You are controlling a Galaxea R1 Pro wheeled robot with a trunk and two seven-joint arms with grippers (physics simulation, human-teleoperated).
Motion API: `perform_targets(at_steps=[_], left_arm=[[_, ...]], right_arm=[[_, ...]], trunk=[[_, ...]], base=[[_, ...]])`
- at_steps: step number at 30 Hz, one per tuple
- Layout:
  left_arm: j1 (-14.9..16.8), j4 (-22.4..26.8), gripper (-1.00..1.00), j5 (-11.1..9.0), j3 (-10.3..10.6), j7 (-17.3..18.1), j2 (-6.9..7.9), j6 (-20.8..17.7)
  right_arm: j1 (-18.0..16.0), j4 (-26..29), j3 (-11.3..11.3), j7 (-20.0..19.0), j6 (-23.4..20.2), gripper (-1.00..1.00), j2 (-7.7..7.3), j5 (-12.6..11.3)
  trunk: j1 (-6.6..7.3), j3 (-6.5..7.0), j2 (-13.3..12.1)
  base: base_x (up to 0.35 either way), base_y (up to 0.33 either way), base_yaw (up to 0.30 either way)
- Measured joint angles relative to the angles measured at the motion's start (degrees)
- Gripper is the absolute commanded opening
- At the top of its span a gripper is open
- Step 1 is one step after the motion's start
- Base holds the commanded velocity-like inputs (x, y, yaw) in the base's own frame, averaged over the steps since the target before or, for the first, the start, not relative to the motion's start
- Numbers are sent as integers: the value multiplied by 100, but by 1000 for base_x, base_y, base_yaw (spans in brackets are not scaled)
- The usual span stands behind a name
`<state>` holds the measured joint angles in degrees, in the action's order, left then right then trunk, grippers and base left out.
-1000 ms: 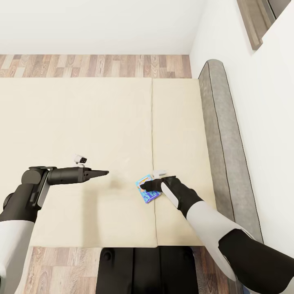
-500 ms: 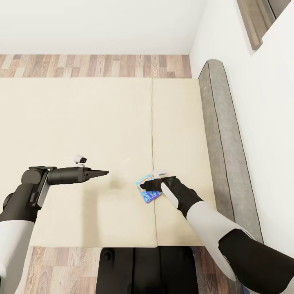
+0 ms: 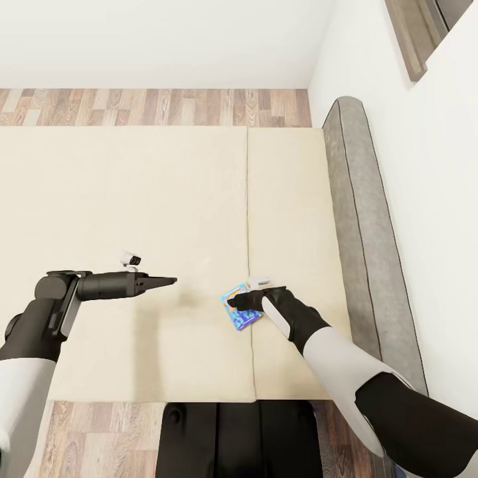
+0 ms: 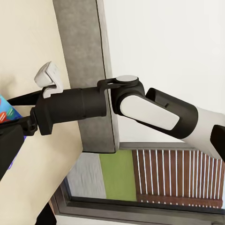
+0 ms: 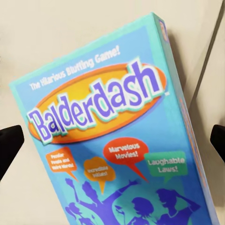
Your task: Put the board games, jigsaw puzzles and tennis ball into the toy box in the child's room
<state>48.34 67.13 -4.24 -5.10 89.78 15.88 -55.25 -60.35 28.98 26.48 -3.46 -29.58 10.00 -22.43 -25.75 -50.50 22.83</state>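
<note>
A bright blue board game (image 3: 240,314) with purple "Balderdash" print (image 5: 101,101) lies flat on the beige bed (image 3: 133,199), near the mattress seam. My right gripper (image 3: 232,303) hovers just over the box and is open. Its dark fingertips (image 5: 9,143) stand at either side of the box, not touching it. My left gripper (image 3: 169,281) hangs above bare mattress to the left of the game, pointing toward it. It is open with nothing between its fingers (image 4: 9,150). A corner of the blue box (image 4: 3,112) peeks out beside the right gripper.
The grey headboard (image 3: 362,219) runs along the bed's right side against a white wall (image 3: 425,166). Wood plank floor (image 3: 166,106) lies beyond the bed's far edge. My dark base (image 3: 232,438) stands at the near edge. A dark-framed window (image 4: 140,183) is beyond the headboard.
</note>
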Motion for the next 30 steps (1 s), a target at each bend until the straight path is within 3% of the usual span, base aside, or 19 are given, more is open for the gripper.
perform_targets(at_steps=[30], left_arm=[[1,0,100,0,8,0,0,-4]], right_arm=[[0,8,0,2,-17,100,0,-6]], trunk=[[0,0,0]], base=[[0,0,0]])
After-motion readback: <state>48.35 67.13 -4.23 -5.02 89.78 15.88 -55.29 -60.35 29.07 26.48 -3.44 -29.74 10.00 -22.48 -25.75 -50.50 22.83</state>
